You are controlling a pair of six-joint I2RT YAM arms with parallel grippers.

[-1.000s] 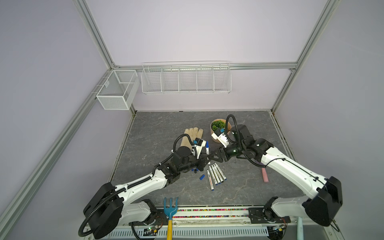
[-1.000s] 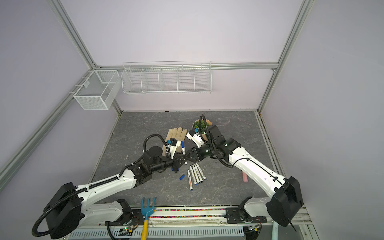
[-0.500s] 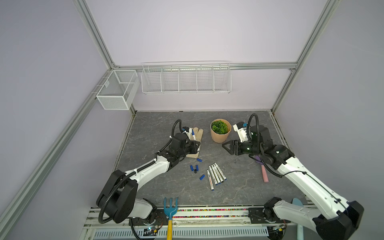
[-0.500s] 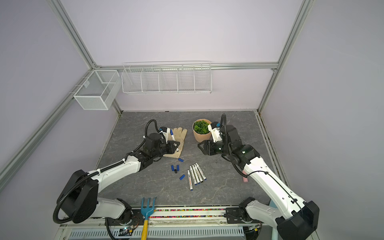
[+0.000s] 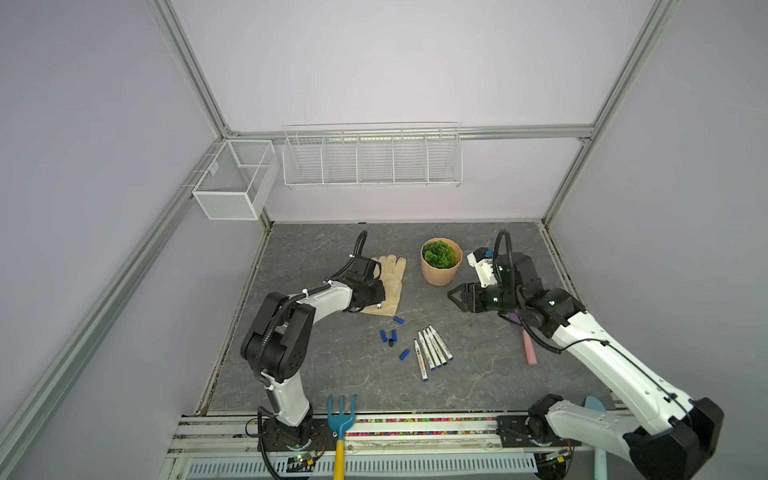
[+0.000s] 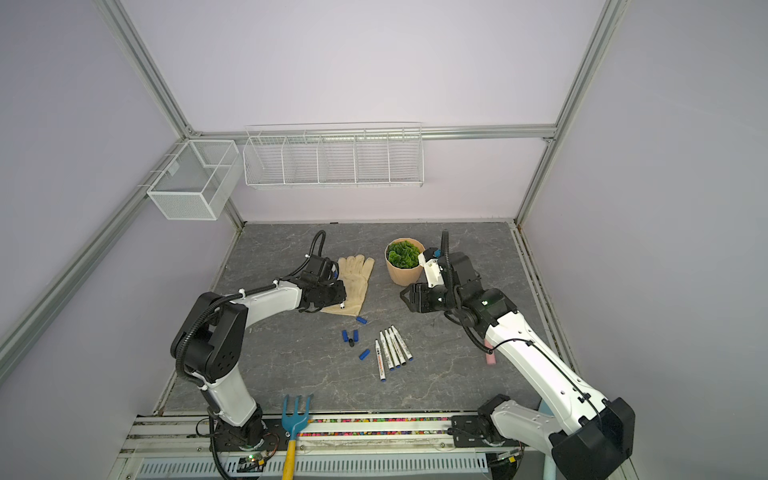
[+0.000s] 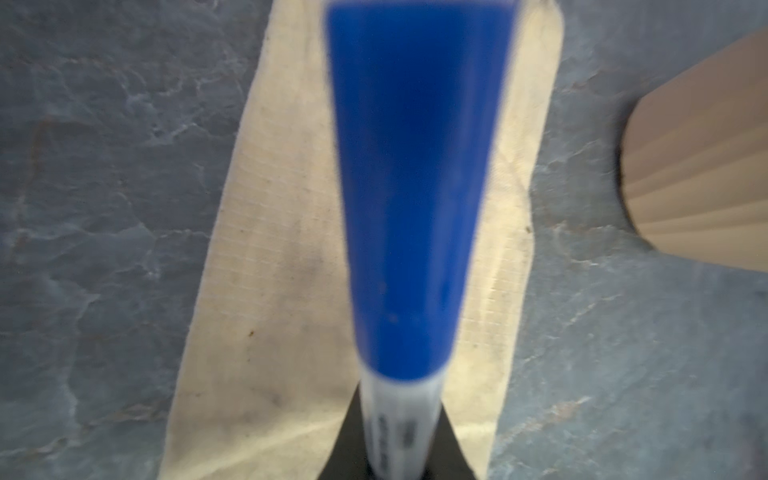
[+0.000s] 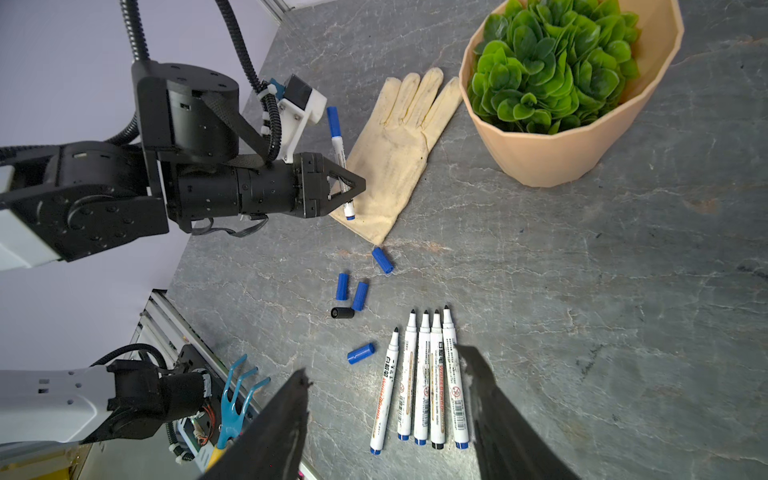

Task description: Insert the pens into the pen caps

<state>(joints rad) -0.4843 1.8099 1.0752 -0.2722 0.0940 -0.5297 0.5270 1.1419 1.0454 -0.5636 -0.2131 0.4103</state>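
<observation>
White plastic marker pen (image 8: 339, 154), blue-capped: light, stiff, slick. Pinched mid-barrel by left fingers (image 8: 358, 183), upright above cream fabric glove (image 8: 399, 137), far left. Five uncapped white marker pens (image 8: 424, 374) and loose stubby plastic caps (image 8: 359, 296), four blue, one black: middle of grey stone-look bench (image 8: 582, 291). Right fingers (image 8: 286, 415) spread, empty. Recommended hold: mid-barrel.

A robotics lab test cell, shown by aluminium frame (image 5: 519, 132), bare lilac walls (image 5: 395, 62) and wire baskets (image 5: 372, 158).

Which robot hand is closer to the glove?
Left. The left gripper is just over the cuff of the glove, with a pen between its jaws. The right gripper hangs open apart from it, by the pot.
</observation>
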